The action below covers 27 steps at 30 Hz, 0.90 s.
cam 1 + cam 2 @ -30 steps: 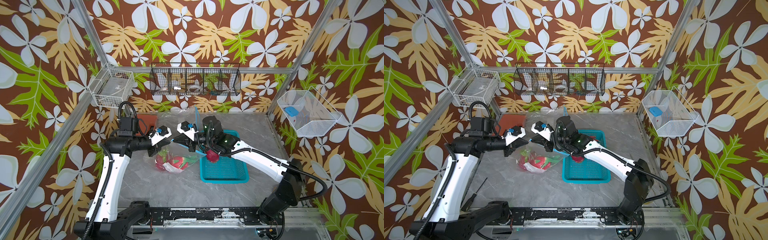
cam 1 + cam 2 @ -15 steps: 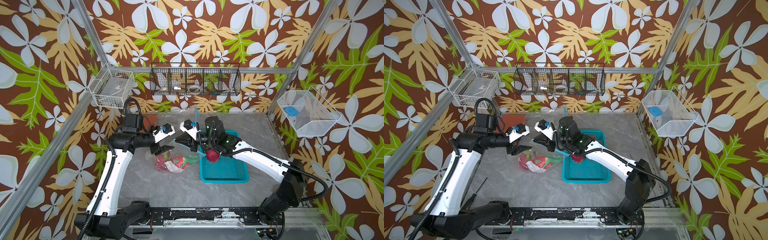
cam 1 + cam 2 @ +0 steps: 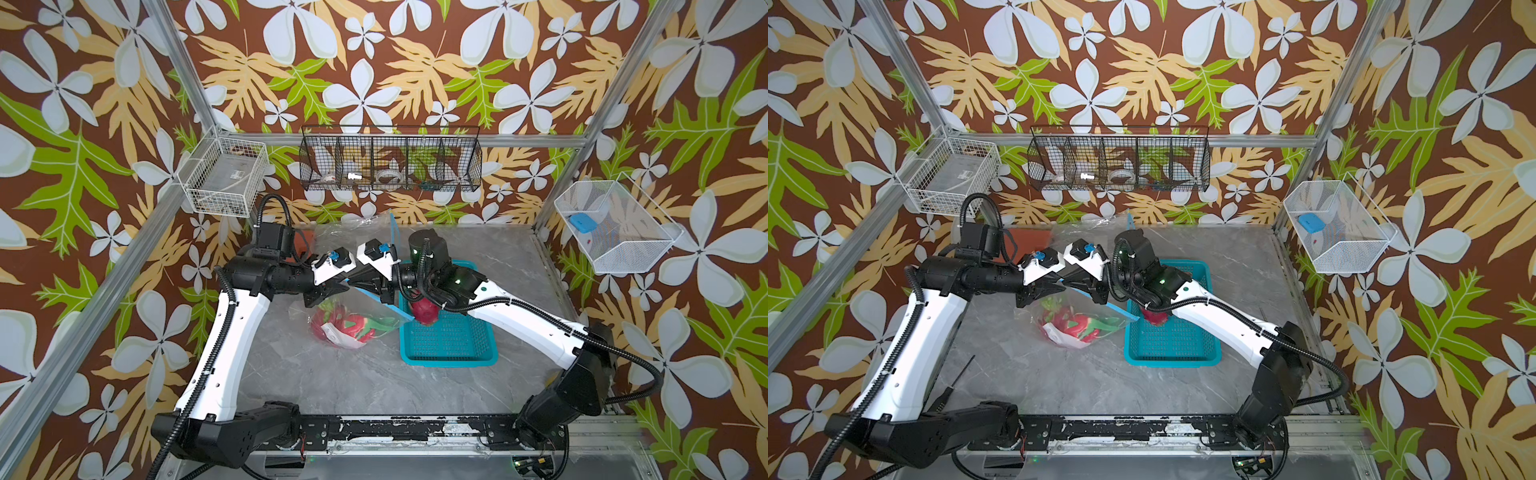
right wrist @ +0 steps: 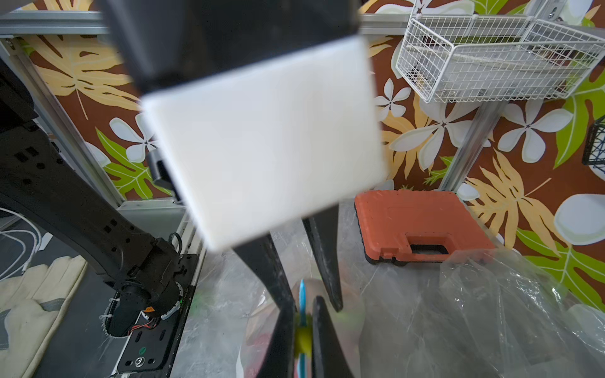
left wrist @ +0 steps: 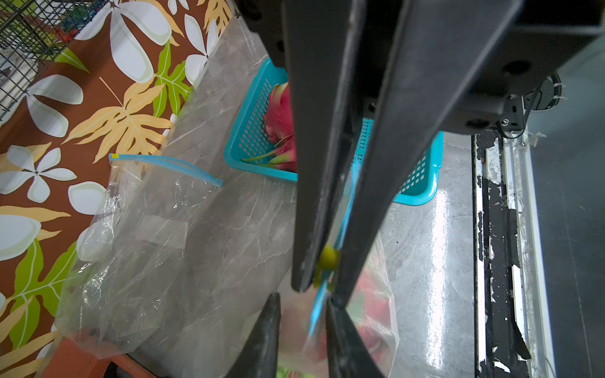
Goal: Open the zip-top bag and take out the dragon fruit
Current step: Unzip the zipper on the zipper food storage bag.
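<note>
Both grippers meet at the bag's blue zip, frame centre.
My right gripper [image 4: 300,330] pinches the zip strip [image 5: 322,296]; my left gripper [image 5: 302,301] stands parted around it. I'd clamp, then pull apart gently. Dragon fruit [image 3: 347,326] waits bagged below.

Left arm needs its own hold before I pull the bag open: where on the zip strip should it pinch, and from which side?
Pinch the blue zip strip just past the clamp of the right gripper, coming head-on from opposite it. The strip stands edge-on between the fingers of the open left gripper, so closing on its flat faces should do.
</note>
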Each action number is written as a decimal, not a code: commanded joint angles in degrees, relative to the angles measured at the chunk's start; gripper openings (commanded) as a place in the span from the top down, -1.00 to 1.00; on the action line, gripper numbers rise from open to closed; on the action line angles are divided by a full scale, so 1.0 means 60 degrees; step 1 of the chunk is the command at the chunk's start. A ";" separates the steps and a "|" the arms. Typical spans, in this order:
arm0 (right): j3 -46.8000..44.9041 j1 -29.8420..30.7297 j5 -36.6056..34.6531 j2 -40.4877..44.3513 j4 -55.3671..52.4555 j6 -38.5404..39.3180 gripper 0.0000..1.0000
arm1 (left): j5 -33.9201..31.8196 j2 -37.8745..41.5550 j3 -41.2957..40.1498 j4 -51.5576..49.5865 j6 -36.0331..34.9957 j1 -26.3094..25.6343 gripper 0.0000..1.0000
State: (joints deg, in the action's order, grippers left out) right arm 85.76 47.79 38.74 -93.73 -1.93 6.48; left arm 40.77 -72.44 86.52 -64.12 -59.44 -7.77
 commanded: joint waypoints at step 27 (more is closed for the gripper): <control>-0.0601 -0.0195 -0.0055 0.0108 0.0719 -0.0274 0.85 | -0.0033 0.0478 0.0199 0.0564 0.0413 -0.0037 1.00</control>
State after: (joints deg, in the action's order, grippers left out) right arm 82.63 46.92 38.59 -93.43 2.63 5.17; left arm 39.48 -70.06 87.48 -63.07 -56.88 -8.03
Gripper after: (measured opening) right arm 0.085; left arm 0.062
